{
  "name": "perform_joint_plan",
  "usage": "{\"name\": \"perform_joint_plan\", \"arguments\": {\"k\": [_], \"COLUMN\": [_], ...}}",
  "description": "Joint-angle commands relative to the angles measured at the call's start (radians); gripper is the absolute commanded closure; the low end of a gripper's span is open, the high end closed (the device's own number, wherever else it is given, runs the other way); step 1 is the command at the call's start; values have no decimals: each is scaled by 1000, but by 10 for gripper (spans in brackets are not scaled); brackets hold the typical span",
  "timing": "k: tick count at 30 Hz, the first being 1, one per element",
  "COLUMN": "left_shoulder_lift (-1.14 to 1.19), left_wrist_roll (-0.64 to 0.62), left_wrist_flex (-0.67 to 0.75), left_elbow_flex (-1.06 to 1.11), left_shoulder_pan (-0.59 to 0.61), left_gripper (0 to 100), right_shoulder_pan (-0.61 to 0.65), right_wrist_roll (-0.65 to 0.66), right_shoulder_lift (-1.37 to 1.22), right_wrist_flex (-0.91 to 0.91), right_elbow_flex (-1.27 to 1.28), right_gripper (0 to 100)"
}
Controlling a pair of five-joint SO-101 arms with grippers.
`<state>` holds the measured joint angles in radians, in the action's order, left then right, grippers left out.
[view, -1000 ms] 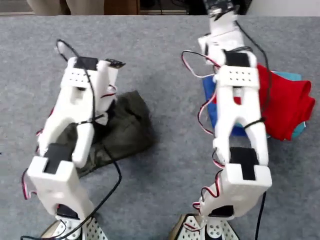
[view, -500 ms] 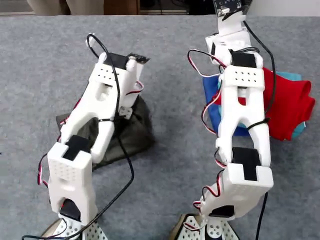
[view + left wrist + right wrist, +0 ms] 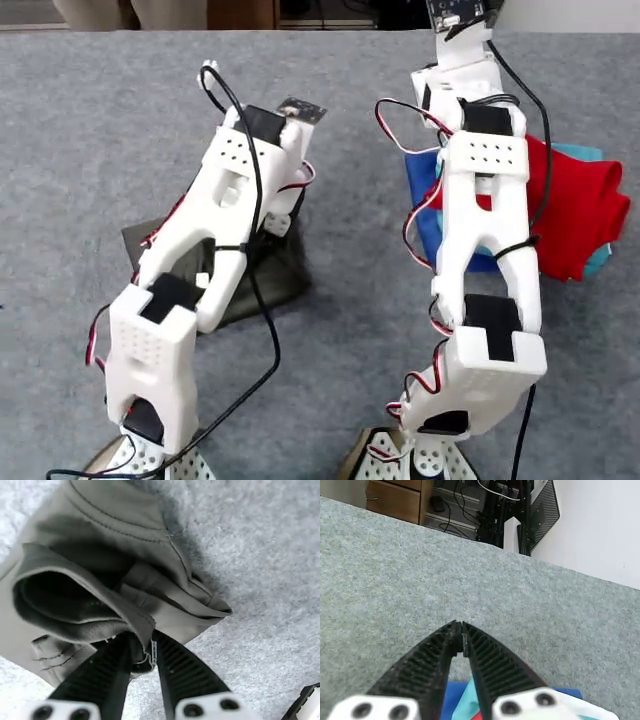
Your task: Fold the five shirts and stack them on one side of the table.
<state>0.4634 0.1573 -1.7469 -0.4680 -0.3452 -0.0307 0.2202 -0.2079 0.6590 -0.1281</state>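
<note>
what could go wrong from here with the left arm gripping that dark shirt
1. The left claw pinches only a thin edge of the olive shirt near its tips, so the cloth may slip out if pulled.
2. The shirt is bunched in loose folds; dragging may undo them.
3. The right arm stands over the red shirt, so a carry there might bump it.

Dark olive shirt (image 3: 281, 272) lies crumpled left of centre; at right, red shirt (image 3: 575, 212) tops blue shirt (image 3: 418, 186) and teal shirt (image 3: 601, 257).
</note>
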Motion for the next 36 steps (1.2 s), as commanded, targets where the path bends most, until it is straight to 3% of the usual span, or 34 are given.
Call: {"name": "perform_joint_plan", "arguments": {"k": [1,18,23,27,29,32,36], "left_shoulder_lift": [12,150,150,147,133,56,-117], "left_wrist_roll": [-11,-95,-132,-167,-187,-166,-146], "left_wrist_flex": [-11,-11,-11,-12,-12,-14,-14], "left_elbow_flex": [-58,-241,-252,-325,-367,-394,-402], "left_shoulder_pan": [-12,-11,3,48,74,124,250], "left_gripper": [982,982,975,817,763,784,869], "right_shoulder_pan": [-12,-12,-10,4,7,18,64], "right_wrist_roll": [9,9,71,132,155,157,158], "right_shoulder_lift": [68,68,68,74,76,77,77], "right_wrist_flex": [-28,-28,-25,-23,-3,21,98], "right_elbow_flex": [-50,-48,-47,-21,-25,-27,-25], "right_gripper": [994,993,956,811,792,842,984]}}
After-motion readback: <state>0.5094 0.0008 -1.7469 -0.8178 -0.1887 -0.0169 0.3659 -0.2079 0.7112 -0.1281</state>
